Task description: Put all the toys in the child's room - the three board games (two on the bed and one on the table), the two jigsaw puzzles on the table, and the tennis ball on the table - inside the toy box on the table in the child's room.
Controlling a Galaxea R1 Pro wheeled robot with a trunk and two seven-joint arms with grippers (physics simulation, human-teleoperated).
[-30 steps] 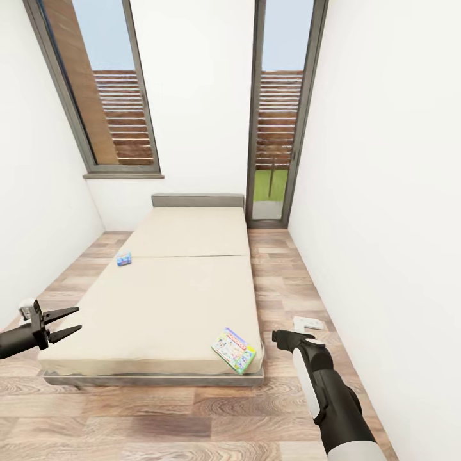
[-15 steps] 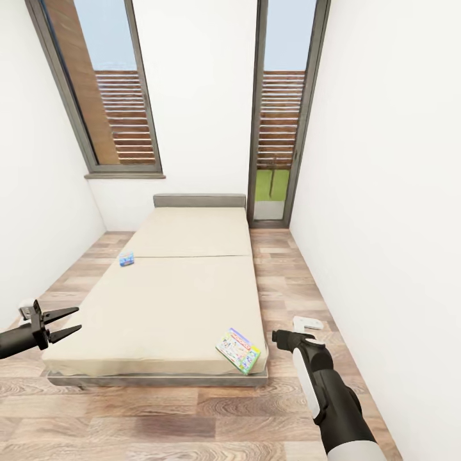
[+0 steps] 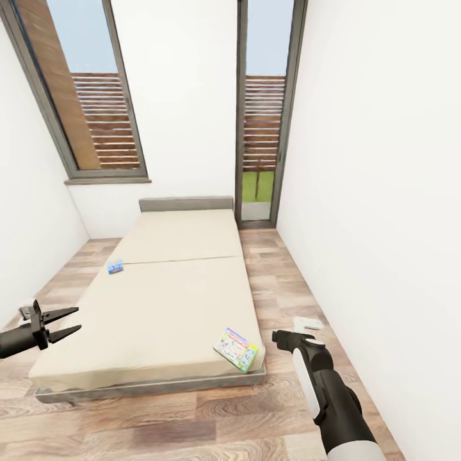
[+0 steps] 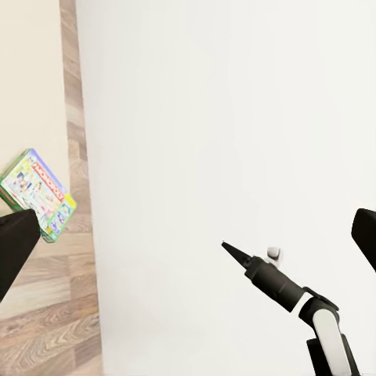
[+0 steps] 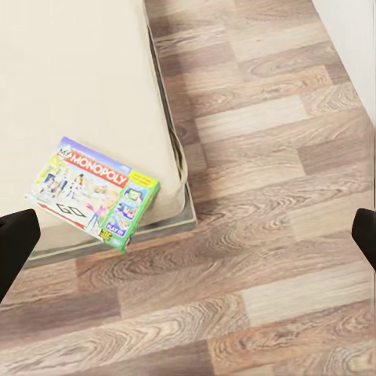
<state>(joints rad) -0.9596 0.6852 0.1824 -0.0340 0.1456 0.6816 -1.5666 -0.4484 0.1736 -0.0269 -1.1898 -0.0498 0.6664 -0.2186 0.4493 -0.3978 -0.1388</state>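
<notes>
Head view: I face a low bed [image 3: 160, 301] with a beige mattress that runs away from me toward a white wall with two tall windows. My left gripper [image 3: 69, 323] hangs beside the bed's near left corner, its two dark fingers spread apart and nothing between them. My right gripper [image 3: 276, 335] hangs over the wooden floor [image 3: 211, 422] just past the bed's near right corner; here it points away from the camera, so from this view alone I cannot tell how its fingers stand.

Two board games lie on the mattress. The Monopoly box [image 3: 236, 349] lies flat at the near right corner, turned at an angle, with one corner reaching the mattress edge. The small blue box [image 3: 115, 266] lies at the left edge of the bed, near the seam across the mattress, well apart from the first. The small white object [image 3: 306, 323] just beyond my right gripper is part of my right arm.

Left wrist view: the Monopoly box [image 4: 37, 194] shows at the mattress corner, and my right arm [image 4: 298, 301] stands against the white wall.

Right wrist view: the Monopoly box [image 5: 92, 193] lies on the mattress corner with its printed lid up, overhanging the bed frame slightly; my right fingertips [image 5: 16, 243] sit wide apart at the picture's two sides, released and grasping nothing.
</notes>
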